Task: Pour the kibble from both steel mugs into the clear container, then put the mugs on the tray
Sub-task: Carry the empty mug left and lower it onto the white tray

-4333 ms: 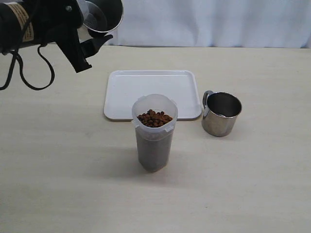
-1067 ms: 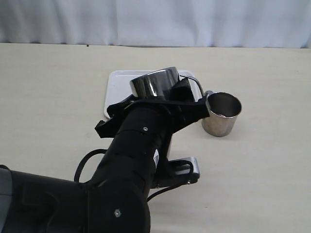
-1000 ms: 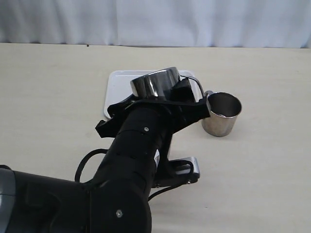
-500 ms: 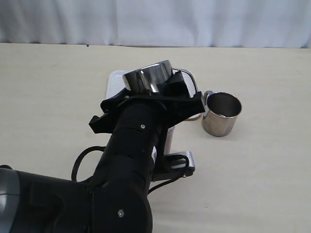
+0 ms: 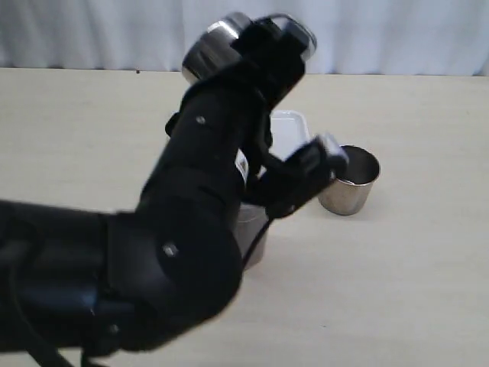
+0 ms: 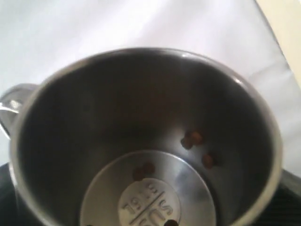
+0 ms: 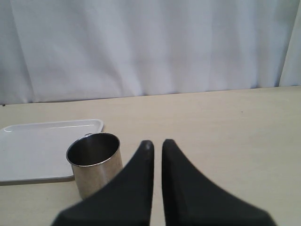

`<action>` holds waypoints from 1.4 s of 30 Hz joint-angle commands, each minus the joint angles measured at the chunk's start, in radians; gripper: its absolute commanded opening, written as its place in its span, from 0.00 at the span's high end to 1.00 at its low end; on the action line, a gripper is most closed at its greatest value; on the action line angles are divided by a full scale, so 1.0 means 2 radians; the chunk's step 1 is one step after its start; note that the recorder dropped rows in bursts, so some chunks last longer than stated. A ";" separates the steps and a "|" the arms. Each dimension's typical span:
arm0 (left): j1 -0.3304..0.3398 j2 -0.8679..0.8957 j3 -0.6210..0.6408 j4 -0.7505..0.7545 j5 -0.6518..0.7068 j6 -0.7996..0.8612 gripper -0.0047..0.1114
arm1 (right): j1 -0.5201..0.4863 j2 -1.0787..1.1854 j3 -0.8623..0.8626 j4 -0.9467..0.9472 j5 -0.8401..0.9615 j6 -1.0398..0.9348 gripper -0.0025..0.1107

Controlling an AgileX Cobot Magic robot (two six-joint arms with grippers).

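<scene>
Clamped in fingers of left gripper (image 5: 263, 38), held aloft: steel mug (image 5: 208, 44), few kibble pellets (image 6: 195, 138) inside. Fingers of right gripper (image 7: 154, 143) nearly together, holding nothing; other steel mug (image 7: 94, 162) just beside them, tray (image 7: 42, 136) beyond it.

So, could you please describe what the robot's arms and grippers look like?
The left arm is bulky, matte black casing with small silver screws, a white label and a black cable. The right gripper has two matte black fingers tapering to rounded tips.
</scene>
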 commanded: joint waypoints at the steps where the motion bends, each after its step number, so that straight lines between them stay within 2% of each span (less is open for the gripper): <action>1: 0.079 -0.055 -0.012 -0.029 -0.139 -0.158 0.96 | 0.002 -0.002 0.003 0.002 0.000 -0.004 0.94; 3: 0.136 -0.072 -0.012 -0.055 -0.250 -0.205 0.96 | 0.002 -0.002 0.003 0.002 0.000 -0.004 0.94; 8: 0.338 -0.062 -0.012 -0.061 -0.586 -0.340 0.96 | 0.002 -0.002 0.003 0.002 0.000 -0.004 0.94; 11: 0.446 -0.030 -0.012 -0.074 -0.752 -0.361 0.96 | 0.002 -0.002 0.003 0.002 0.000 -0.004 0.94; 14: 0.514 0.022 -0.013 -0.152 -0.861 -0.353 0.96 | 0.002 -0.002 0.003 0.002 0.000 -0.004 0.94; 16: 0.540 0.062 -0.014 -0.207 -0.926 -0.330 0.96 | 0.002 -0.002 0.003 0.002 0.000 -0.004 0.94; 20: 0.554 0.155 -0.015 -0.312 -1.037 -0.260 0.96 | 0.002 -0.002 0.003 0.002 0.000 -0.004 0.94; 23: 0.552 0.212 -0.029 -0.363 -1.050 -0.225 0.96 | 0.002 -0.002 0.003 0.002 0.000 -0.004 0.94; 29: 0.544 0.289 -0.075 -0.371 -1.052 -0.223 0.96 | 0.002 -0.002 0.003 0.002 0.000 -0.004 0.94; 32: 0.533 0.306 -0.089 -0.371 -1.044 -0.223 0.96 | 0.002 -0.002 0.003 0.002 0.000 -0.004 0.94; 38: 0.509 0.320 -0.106 -0.367 -0.940 -0.223 0.96 | 0.002 -0.002 0.003 0.002 0.000 -0.004 0.94; 42: 0.508 0.322 -0.107 -0.367 -0.932 -0.223 0.94 | 0.002 -0.002 0.003 0.002 0.000 -0.004 0.94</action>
